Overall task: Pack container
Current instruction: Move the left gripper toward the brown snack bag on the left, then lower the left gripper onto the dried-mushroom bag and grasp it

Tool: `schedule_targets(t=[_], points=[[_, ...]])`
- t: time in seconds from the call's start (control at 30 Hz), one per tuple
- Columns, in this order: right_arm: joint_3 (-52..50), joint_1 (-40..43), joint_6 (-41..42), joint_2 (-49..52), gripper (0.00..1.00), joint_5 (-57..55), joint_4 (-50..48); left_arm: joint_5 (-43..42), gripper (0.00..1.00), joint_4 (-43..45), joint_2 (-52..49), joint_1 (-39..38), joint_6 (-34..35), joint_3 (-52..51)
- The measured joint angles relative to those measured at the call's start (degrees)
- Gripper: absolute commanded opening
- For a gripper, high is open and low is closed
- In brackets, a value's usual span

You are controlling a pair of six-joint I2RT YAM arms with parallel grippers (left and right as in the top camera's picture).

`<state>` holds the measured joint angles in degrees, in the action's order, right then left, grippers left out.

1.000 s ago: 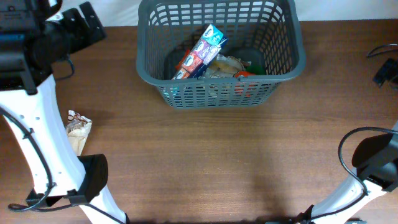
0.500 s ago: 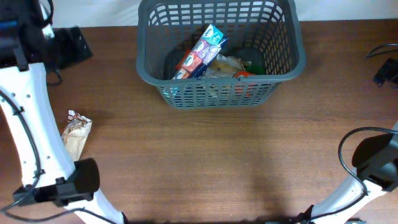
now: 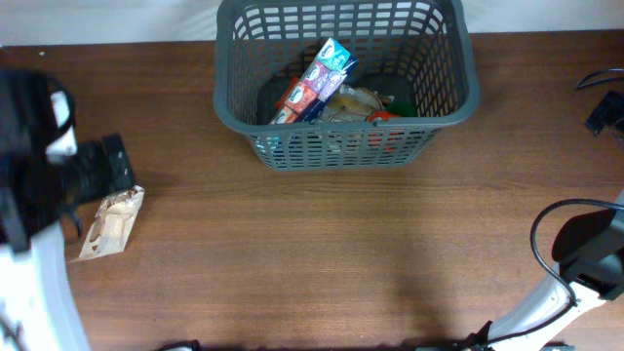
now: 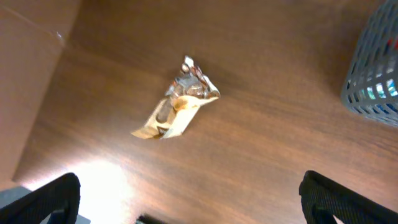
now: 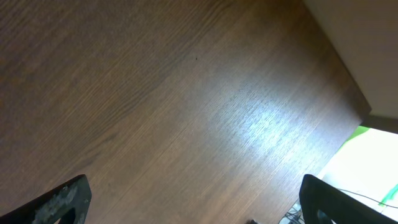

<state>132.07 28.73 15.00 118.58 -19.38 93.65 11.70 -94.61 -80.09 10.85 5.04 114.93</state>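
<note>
The dark grey lattice basket (image 3: 444,97) stands at the table's back middle. It holds a blue and red carton (image 3: 314,80) leaning on end and several packets. One corner of it shows in the left wrist view (image 4: 373,74). A tan crumpled snack packet (image 3: 109,222) lies on the table at the left and also shows in the left wrist view (image 4: 177,112). My left gripper (image 3: 102,166) hovers just behind the packet, open and empty (image 4: 189,211). My right gripper (image 3: 604,112) is at the far right edge, open and empty over bare wood (image 5: 205,208).
The brown wooden table (image 3: 341,253) runs under everything. Its far right edge and a white wall show in the right wrist view (image 5: 348,56). The right arm's base and a cable (image 3: 575,244) sit at the front right.
My left arm has swung from the back left corner forward along the table's left side, and the gripper now hangs just behind the snack packet. The basket and right arm have not moved.
</note>
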Motion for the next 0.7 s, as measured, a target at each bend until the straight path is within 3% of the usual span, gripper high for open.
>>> schedule_targets(t=[0.33,0.5,0.7], points=[[0.00,0.00,0.02,0.00,0.99,0.00,0.02,0.85,0.99,17.81,13.90,3.48,-10.54,-22.40],[0.00,0.00,0.02,0.00,0.99,0.00,0.02,0.24,0.99,22.77,10.99,9.42,-15.32,-30.71],[0.00,0.00,0.04,0.00,0.99,0.00,0.00,-0.76,0.99,23.78,2.60,14.29,-17.07,-33.09]])
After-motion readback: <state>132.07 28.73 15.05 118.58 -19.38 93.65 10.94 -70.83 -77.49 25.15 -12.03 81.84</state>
